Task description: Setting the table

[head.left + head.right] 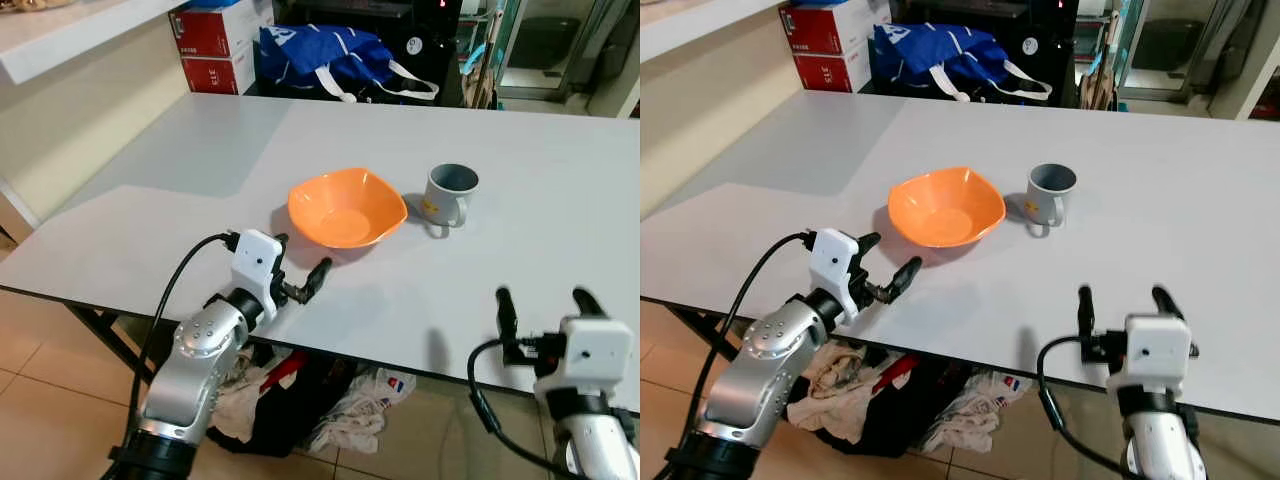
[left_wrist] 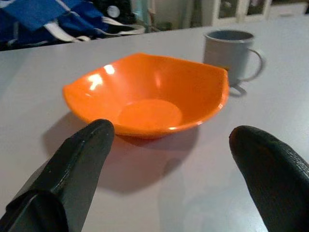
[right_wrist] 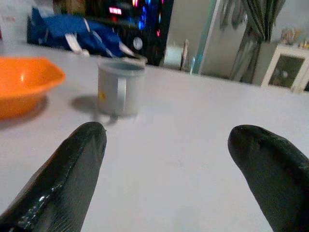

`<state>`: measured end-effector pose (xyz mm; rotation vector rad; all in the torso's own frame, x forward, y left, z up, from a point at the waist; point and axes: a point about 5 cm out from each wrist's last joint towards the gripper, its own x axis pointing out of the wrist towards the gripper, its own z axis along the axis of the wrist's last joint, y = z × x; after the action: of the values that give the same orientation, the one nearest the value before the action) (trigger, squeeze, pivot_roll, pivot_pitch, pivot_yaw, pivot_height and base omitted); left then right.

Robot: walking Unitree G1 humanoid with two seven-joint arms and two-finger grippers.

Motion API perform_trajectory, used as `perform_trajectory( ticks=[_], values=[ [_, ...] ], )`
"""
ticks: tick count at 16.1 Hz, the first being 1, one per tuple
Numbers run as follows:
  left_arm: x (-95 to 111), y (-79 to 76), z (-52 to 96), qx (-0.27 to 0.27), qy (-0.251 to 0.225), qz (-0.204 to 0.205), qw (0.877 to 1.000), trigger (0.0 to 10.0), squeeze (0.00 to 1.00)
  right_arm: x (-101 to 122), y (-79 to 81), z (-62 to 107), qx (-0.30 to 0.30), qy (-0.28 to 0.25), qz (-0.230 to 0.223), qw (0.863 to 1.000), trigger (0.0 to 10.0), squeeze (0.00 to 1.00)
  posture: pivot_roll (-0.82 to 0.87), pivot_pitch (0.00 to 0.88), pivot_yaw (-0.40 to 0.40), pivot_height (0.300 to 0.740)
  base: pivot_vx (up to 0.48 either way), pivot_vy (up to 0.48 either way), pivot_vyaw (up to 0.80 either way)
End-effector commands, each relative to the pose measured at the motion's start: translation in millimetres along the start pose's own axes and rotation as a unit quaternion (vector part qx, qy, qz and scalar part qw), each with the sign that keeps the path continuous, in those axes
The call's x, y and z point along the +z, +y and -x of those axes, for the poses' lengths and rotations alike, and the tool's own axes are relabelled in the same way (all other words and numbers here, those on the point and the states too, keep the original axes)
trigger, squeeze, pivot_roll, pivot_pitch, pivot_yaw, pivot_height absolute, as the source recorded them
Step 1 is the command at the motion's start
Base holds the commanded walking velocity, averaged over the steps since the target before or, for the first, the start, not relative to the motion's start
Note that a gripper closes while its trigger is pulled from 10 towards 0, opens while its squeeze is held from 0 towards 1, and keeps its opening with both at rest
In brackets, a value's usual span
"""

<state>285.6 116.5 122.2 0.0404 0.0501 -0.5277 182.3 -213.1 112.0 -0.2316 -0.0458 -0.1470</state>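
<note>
Bowl (image 1: 347,207) ahead of left gripper (image 1: 298,268), fingers wide: likely light, rigid, slick plastic; pinch near rim.

A pale grey table (image 1: 520,180) carries two things near its middle: an orange bowl (image 1: 346,207) and, just beside it at its 3 o'clock, a grey mug (image 1: 448,194) standing upright with a small yellow mark on its side. The two stand apart, not touching. At the table's 12 o'clock edge a blue bag (image 1: 325,55) with white straps lies against red boxes (image 1: 215,45); whether it lies on the tabletop or behind it cannot be told.
</note>
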Motion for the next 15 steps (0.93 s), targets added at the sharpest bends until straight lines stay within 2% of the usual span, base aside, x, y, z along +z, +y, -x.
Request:
perform_trajectory(
  ticks=[1,2,3,4,7,9,13,15],
  values=[
    [1.2,6.8,3.1,0.038,-0.004,0.014,0.999,10.0,0.00,-5.1,0.2,3.4,-0.004,0.014,0.010,1.000,10.0,0.00,-0.06,0.000,0.059,0.740,0.000,0.000,0.00],
    [-10.4,13.5,12.0,0.095,0.011,0.041,0.995,10.0,0.00,-12.2,-1.5,4.1,-0.018,0.027,0.014,0.999,10.0,0.00,-0.06,0.000,0.064,0.740,0.000,0.000,0.00],
    [-21.0,15.1,21.5,0.120,0.028,0.053,0.991,10.0,0.00,-16.1,-3.9,1.7,-0.034,0.032,0.015,0.999,10.0,0.00,-0.06,0.000,0.061,0.740,0.000,0.000,0.00],
    [-24.6,13.1,25.3,0.117,0.034,0.051,0.991,10.0,0.00,-16.9,-5.3,-1.2,-0.044,0.032,0.014,0.998,10.0,0.00,-0.05,0.000,0.058,0.740,0.000,0.000,0.00],
    [-14.4,7.4,13.1,0.083,0.024,0.004,0.996,10.0,0.00,-14.7,4.3,-17.7,-0.037,0.017,-0.002,0.999,10.0,0.00,-0.04,0.000,0.055,0.740,0.000,0.000,0.00],
    [-8.5,9.3,5.4,0.084,0.025,-0.018,0.996,10.0,0.00,-14.6,9.7,-26.0,-0.036,0.015,-0.010,0.999,10.0,0.00,-0.04,0.000,0.067,0.740,0.000,0.000,0.00],
    [-1.7,3.5,0.1,0.060,0.015,-0.013,0.998,10.0,0.00,-15.8,13.1,-38.0,-0.040,0.019,-0.022,0.999,10.0,0.00,-0.04,0.000,0.073,0.740,0.000,0.000,0.00],
    [-1.8,2.1,0.6,0.056,0.015,-0.015,0.998,10.0,0.00,-19.0,14.5,-39.9,-0.034,0.028,-0.028,0.999,10.0,0.00,-0.04,0.000,0.071,0.740,0.000,0.412,-0.40]
  ],
)
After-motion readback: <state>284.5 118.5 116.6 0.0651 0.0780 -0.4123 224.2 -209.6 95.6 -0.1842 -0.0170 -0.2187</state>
